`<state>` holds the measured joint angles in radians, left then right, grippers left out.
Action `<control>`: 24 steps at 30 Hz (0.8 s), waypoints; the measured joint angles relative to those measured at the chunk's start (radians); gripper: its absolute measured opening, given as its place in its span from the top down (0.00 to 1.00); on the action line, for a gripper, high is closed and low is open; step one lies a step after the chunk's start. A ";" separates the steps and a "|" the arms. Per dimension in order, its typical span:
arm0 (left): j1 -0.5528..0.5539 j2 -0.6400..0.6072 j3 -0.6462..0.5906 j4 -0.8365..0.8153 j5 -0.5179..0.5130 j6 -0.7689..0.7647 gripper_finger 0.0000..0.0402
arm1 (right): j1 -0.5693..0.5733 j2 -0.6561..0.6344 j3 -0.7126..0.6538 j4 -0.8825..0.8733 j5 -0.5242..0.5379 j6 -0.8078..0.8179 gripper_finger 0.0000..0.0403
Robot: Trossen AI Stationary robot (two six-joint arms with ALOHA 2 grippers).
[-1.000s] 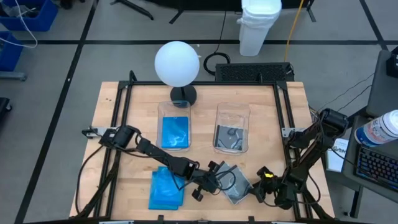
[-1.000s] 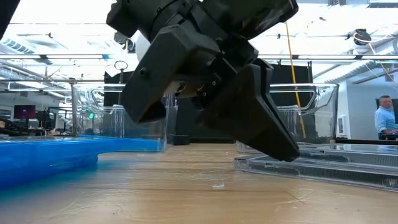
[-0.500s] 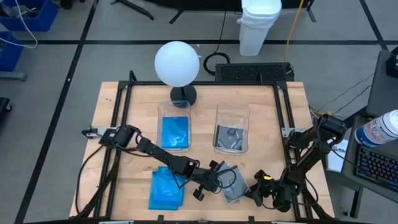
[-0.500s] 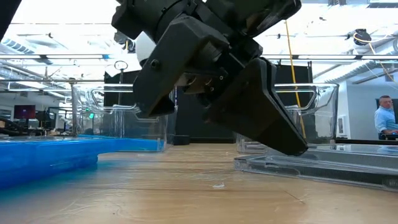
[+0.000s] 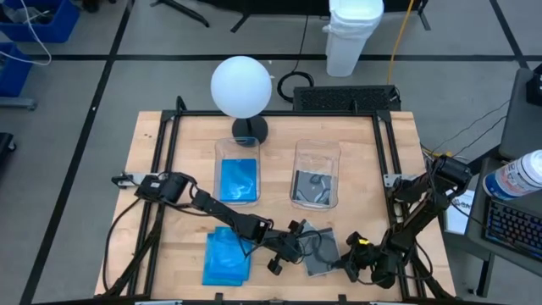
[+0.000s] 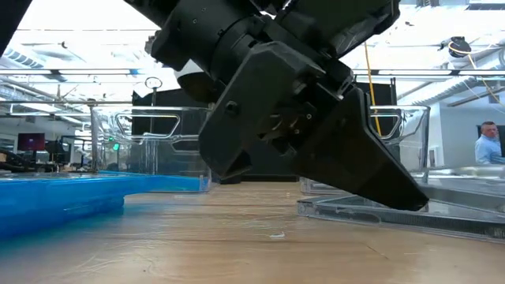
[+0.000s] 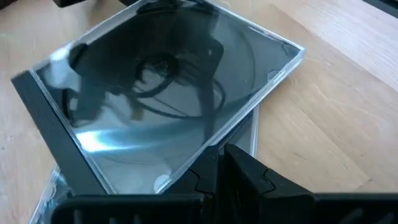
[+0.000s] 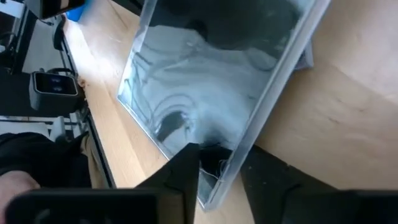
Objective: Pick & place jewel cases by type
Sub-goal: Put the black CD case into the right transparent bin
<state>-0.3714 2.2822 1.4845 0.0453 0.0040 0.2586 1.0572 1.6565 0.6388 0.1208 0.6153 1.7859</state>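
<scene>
Clear/grey flat plastic jewel cases with black spines lie as a small skewed stack near the table's front edge, right of centre; the top lid reflects the arm and cables. Bright translucent blue flat jewel cases lie stacked near the front edge, left of centre, well apart from the grey stack. One blue case sits in the left clear plastic tub and grey cases sit in the right clear plastic tub, both mid-table.

Left gripper is low at the grey stack's left side, fingers shut, nothing held. Right gripper is at the stack's right side near the front right corner; its fingers are parted and straddle the raised edge of a tilted clear case, though whether they actually pinch it cannot be told.

The left wrist view alone shows the top clear case sitting askew over another beneath, black spine along one side, reflected cable loop visible. The right wrist view alone shows a clear case tipped up off the wooden table between that arm's fingers. The low view shows the left gripper filling the frame, one finger tip down by the grey stack, blue stack off to the side; a person stands far back in the room.
</scene>
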 joint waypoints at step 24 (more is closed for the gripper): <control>-0.055 -0.112 -0.007 -0.142 -0.111 0.027 0.91 | 0.003 -0.040 -0.002 0.104 0.060 -0.204 0.87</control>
<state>-0.4263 2.1706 1.4773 -0.0968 -0.1074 0.2858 1.0603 1.6165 0.6369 0.2248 0.6750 1.5814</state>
